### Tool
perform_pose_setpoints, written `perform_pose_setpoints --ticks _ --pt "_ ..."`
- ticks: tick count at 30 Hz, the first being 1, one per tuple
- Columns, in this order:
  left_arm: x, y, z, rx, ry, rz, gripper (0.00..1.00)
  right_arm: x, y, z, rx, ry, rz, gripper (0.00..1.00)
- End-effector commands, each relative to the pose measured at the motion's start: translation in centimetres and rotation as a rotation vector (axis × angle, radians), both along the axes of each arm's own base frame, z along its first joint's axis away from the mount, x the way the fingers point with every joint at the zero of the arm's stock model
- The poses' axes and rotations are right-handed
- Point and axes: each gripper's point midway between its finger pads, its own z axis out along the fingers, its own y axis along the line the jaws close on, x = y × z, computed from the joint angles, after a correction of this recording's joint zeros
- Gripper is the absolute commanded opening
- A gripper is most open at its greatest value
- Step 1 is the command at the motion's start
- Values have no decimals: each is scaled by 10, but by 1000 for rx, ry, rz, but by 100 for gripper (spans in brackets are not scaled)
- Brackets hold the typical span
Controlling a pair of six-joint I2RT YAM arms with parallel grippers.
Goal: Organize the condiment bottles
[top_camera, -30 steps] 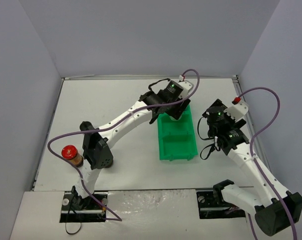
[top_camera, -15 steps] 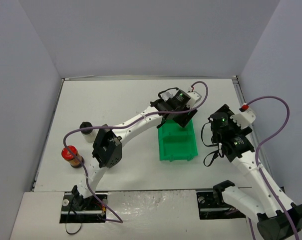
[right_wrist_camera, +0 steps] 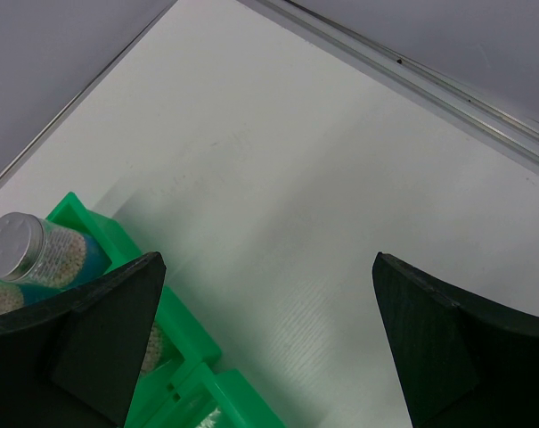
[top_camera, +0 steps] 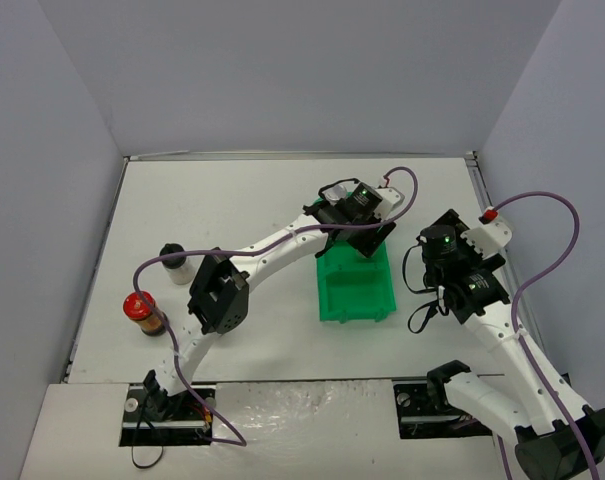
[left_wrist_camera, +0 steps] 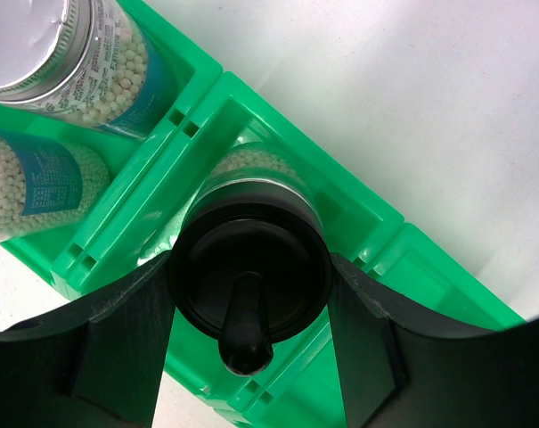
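Note:
My left gripper [left_wrist_camera: 251, 267] is shut on a black-lidded condiment bottle [left_wrist_camera: 249, 294], upright, its body reaching down into the middle compartment of the green bin [left_wrist_camera: 207, 98]. In the compartment beside it stand two silver-lidded bottles [left_wrist_camera: 46, 45] with white beads. From above, the left gripper [top_camera: 357, 222] hangs over the bin's [top_camera: 327, 300] far end. On the table at the left stand another black-lidded bottle [top_camera: 172, 258] and a red-lidded one [top_camera: 140, 308]. My right gripper [right_wrist_camera: 267, 267] is open and empty, right of the bin [right_wrist_camera: 184, 352]; one silver-lidded bottle [right_wrist_camera: 20, 242] shows there.
Grey walls close the table in at the back and on both sides. The left arm's elbow [top_camera: 219, 292] hangs between the loose bottles and the bin. The right arm [top_camera: 462, 285] stands close to the bin's right side. Purple cables loop over both arms.
The left gripper has carried the black-lidded bottle a little nearer and to the right over the bin. Its elbow swung right, uncovering the black-lidded bottle on the table. The right arm shifted slightly.

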Motion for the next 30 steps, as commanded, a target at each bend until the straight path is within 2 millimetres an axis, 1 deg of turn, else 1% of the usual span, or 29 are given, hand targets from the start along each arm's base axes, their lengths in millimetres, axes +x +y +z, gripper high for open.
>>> perform_pose_setpoints --ticks 1,11,12,13,15,17,21,22,25,30 --pt "7 -23 54 -142 -93 -18 0 4 -6 12 -4 -50 -54 100" --pt "4 -21 37 -106 -57 -17 0 4 -5 9 -1 -45 -52 100" --pt "4 -21 37 -107 -56 -17 2 4 -5 9 0 -44 -52 100" --pt "4 -21 36 -108 -55 -17 7 4 -5 9 0 -44 -51 100" --pt "3 -21 35 -105 -49 -20 20 5 -5 10 0 -44 -51 100" --pt "3 -20 35 -105 -49 -20 45 5 -5 10 -1 -43 -49 100" --pt "3 -18 37 -107 -60 -16 71 5 -4 8 -2 -39 -48 100" --pt "3 -18 39 -109 -63 -15 76 5 -5 8 -1 -40 -49 100" --pt "2 -17 40 -110 -70 -19 84 5 -4 9 0 -43 -48 100" --pt "4 -12 49 -110 -97 -6 86 5 -4 8 0 -42 -49 100"
